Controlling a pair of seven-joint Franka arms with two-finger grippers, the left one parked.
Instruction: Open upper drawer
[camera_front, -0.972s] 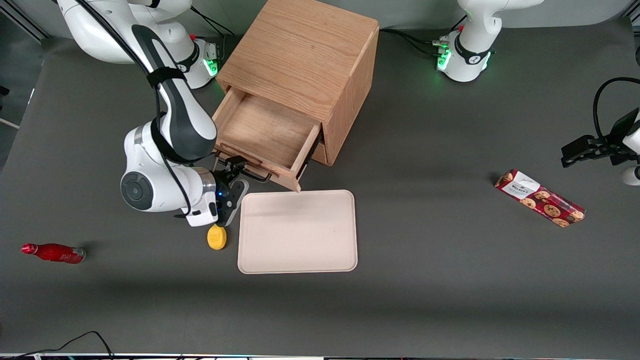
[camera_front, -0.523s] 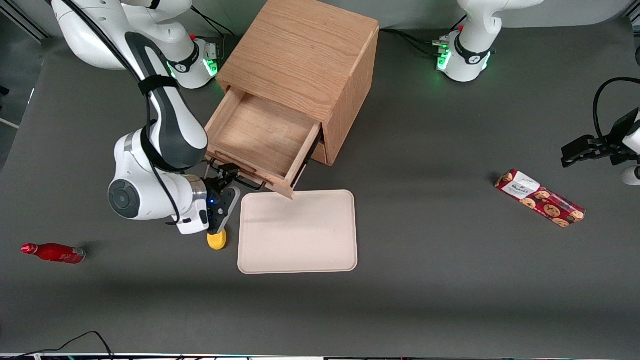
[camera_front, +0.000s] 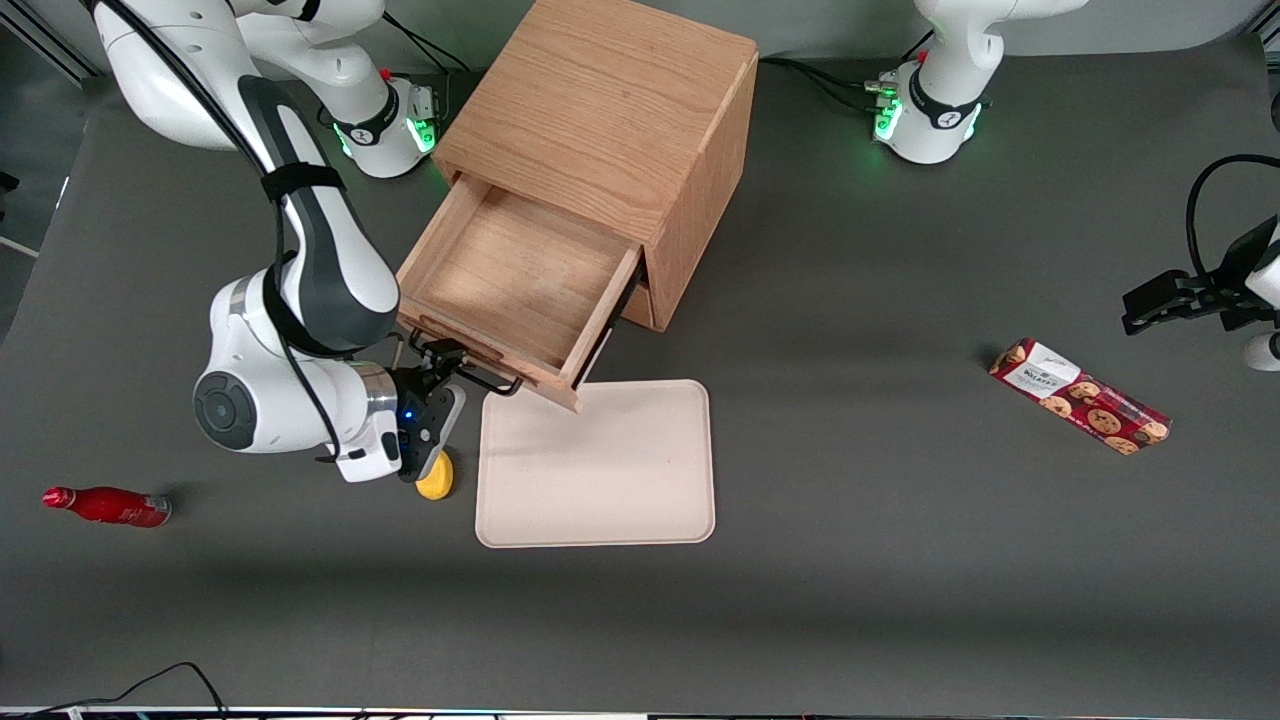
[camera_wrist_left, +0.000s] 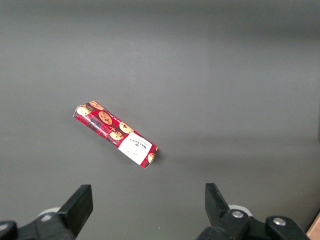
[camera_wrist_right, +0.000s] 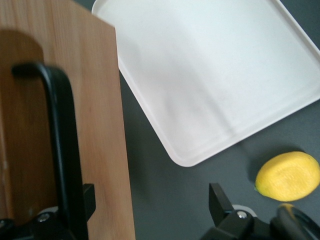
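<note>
The upper drawer (camera_front: 510, 275) stands well out of the wooden cabinet (camera_front: 600, 110), its shallow bare wooden tray open to view and its front reaching toward the front camera, with one front corner overhanging the edge of the cream tray (camera_front: 600, 470). The thin black wire handle (camera_front: 480, 378) runs along the drawer front, and the claw (camera_front: 441, 358) sits at that handle, at the end nearer the working arm. In the right wrist view the claw (camera_wrist_right: 152, 205) is spread wide. One finger (camera_wrist_right: 88, 201) lies right against the black handle (camera_wrist_right: 60, 145) and the oak front, and the other stands well apart over the dark bench (camera_front: 900, 560). The cream tray (camera_wrist_right: 215, 75) lies flat on the bench in front of the drawer. A small yellow round object (camera_front: 436, 486), a lemon by the look of it, rests just beside the tray's edge under the wrist (camera_wrist_right: 287, 176). A red bottle (camera_front: 105, 506) lies on its side toward the working arm's end of the bench. A red cookie pack (camera_front: 1080, 396) lies toward the parked arm's end, also seen in the left wrist view (camera_wrist_left: 116, 135).
</note>
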